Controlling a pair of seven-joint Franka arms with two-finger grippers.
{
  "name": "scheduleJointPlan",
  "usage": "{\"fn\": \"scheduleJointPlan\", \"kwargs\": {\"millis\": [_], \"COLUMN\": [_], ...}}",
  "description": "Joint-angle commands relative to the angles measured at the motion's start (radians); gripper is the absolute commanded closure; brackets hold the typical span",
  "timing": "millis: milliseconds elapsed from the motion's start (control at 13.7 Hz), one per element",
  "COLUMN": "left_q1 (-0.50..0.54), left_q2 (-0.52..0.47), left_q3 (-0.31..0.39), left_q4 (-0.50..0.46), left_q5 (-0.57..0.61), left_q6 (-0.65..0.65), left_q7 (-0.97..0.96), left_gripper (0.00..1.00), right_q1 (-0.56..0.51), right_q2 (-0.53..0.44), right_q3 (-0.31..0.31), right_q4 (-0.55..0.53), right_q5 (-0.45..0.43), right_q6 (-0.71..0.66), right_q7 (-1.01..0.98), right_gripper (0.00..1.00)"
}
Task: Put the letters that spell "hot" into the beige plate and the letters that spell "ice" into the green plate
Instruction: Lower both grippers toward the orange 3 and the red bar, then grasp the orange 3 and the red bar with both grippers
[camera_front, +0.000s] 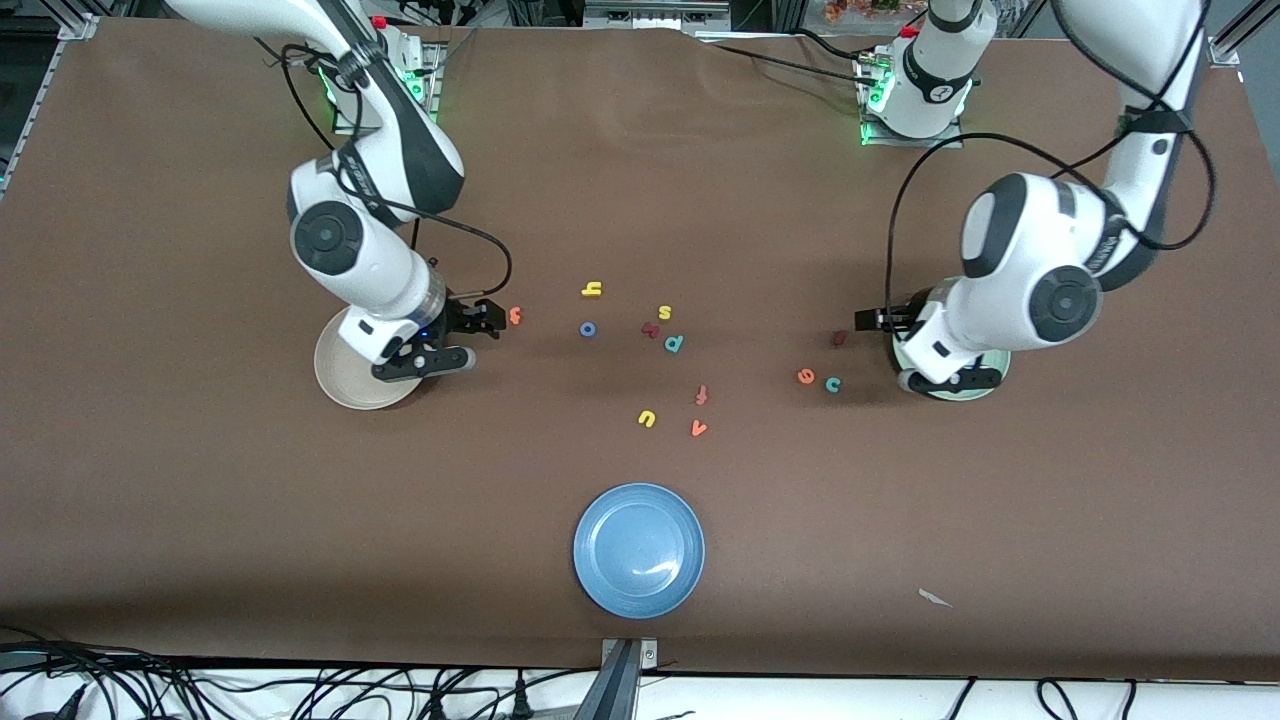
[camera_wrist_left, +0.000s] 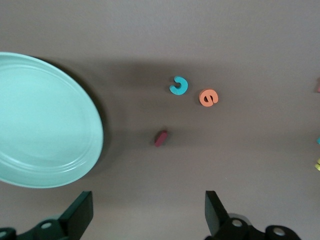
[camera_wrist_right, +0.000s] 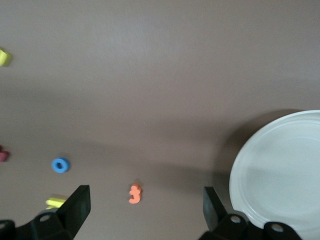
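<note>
My right gripper (camera_front: 490, 320) (camera_wrist_right: 145, 212) hangs open over the table between the beige plate (camera_front: 345, 385) (camera_wrist_right: 285, 170) and the orange t (camera_front: 516, 316) (camera_wrist_right: 134, 193), holding nothing. The yellow h (camera_front: 592, 290) (camera_wrist_right: 56, 202) and blue o (camera_front: 588, 329) (camera_wrist_right: 60, 165) lie toward the table's middle. My left gripper (camera_front: 872, 320) (camera_wrist_left: 147, 212) is open and empty over the table beside the green plate (camera_front: 985, 388) (camera_wrist_left: 45, 120), close to the dark red i (camera_front: 839, 338) (camera_wrist_left: 161, 138). The teal c (camera_front: 832, 384) (camera_wrist_left: 178, 86) and orange e (camera_front: 806, 376) (camera_wrist_left: 208, 97) lie side by side nearer the front camera.
Other letters lie mid-table: yellow s (camera_front: 665, 312), a dark red piece (camera_front: 650, 329), teal p (camera_front: 674, 343), red f (camera_front: 702, 395), yellow u (camera_front: 646, 418), orange v (camera_front: 699, 429). A blue plate (camera_front: 638, 550) sits near the table's front edge. A paper scrap (camera_front: 935, 598) lies toward the left arm's end.
</note>
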Motion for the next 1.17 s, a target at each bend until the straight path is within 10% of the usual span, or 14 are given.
{"fn": "scheduleJointPlan", "kwargs": {"millis": [0, 292, 1097], "left_q1": [-0.024, -0.032, -0.061], "left_q2": [0.007, 0.090, 0.199], "left_q3": [0.005, 0.005, 0.004], "left_q4": [-0.060, -0.057, -0.053], "left_q5": [-0.025, -0.025, -0.027], "left_q6": [0.086, 0.147, 0.251], "left_q7": [-0.032, -0.040, -0.078], "left_gripper": [0.06, 0.27, 0.43], "right_q1": [0.037, 0.064, 0.103], "right_q2": [0.056, 0.027, 0.048], "right_q3": [0.007, 0.007, 0.007], "right_q4": [-0.026, -0.152, -0.327], "right_q5": [-0.039, -0.056, -0.070], "right_q6": [0.092, 0.186, 0.455], "right_q7": [0.089, 0.120, 0.183], "right_gripper": [0.00, 0.00, 0.06]}}
